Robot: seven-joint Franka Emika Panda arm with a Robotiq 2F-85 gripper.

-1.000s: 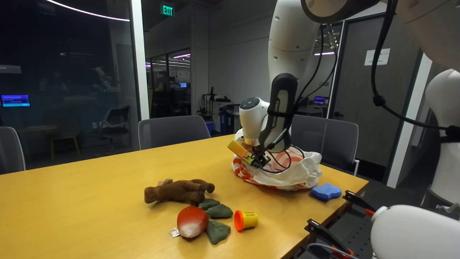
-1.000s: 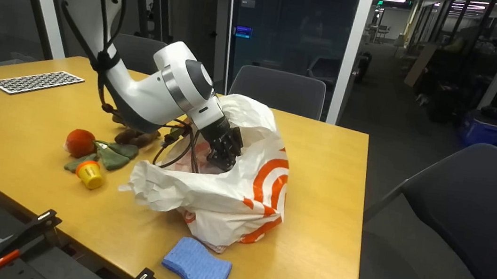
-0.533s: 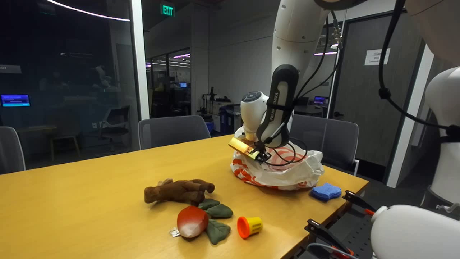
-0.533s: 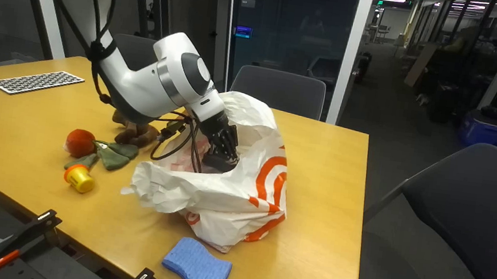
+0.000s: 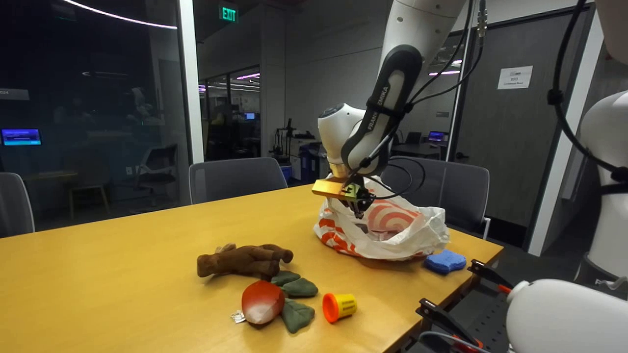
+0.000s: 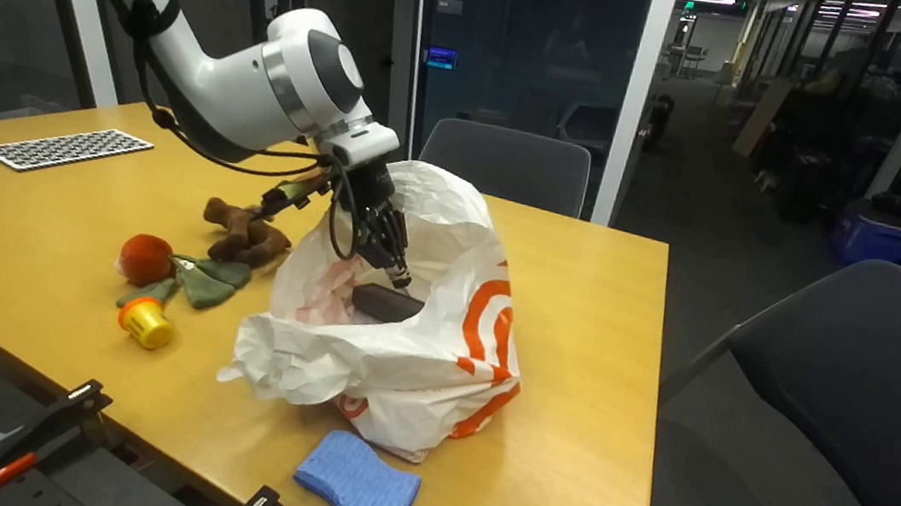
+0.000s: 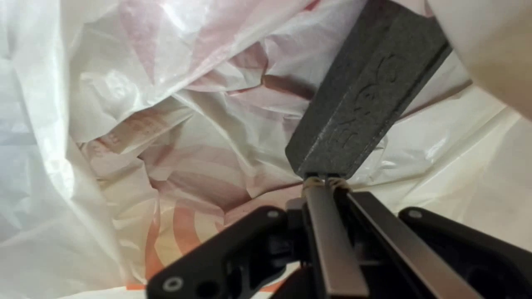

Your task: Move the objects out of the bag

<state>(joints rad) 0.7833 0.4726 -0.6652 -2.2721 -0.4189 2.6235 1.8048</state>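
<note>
A dark grey block (image 7: pixel 365 95) with raised lettering lies inside the crinkled white bag (image 6: pixel 402 367), and its dark side (image 6: pixel 384 303) shows through the bag's mouth. Above it, tilted into the mouth, hangs my gripper (image 6: pixel 402 280). Its fingertips meet with nothing between them; in the wrist view the gripper (image 7: pixel 326 180) overlaps the block's near end, but an exterior view shows it higher than the block. Outside the bag lie a brown plush animal (image 5: pixel 243 260), a red-and-white plush ball (image 5: pixel 263 301) with dark green leaves (image 5: pixel 297 315), and a yellow tub (image 5: pixel 346 305) with an orange lid.
A blue sponge (image 6: pixel 357 485) lies beside the bag, close to the table (image 5: pixel 147 294) edge. Black clamps (image 5: pixel 446 321) sit along that edge. A white keyboard (image 6: pixel 68 148) is at the far side. Grey chairs (image 6: pixel 504 165) stand around the table.
My gripper has risen out of the bag's depth, and its jaws have closed. The dark block, close by the fingers half a second ago, now sits below them. The yellow tub has rolled slightly.
</note>
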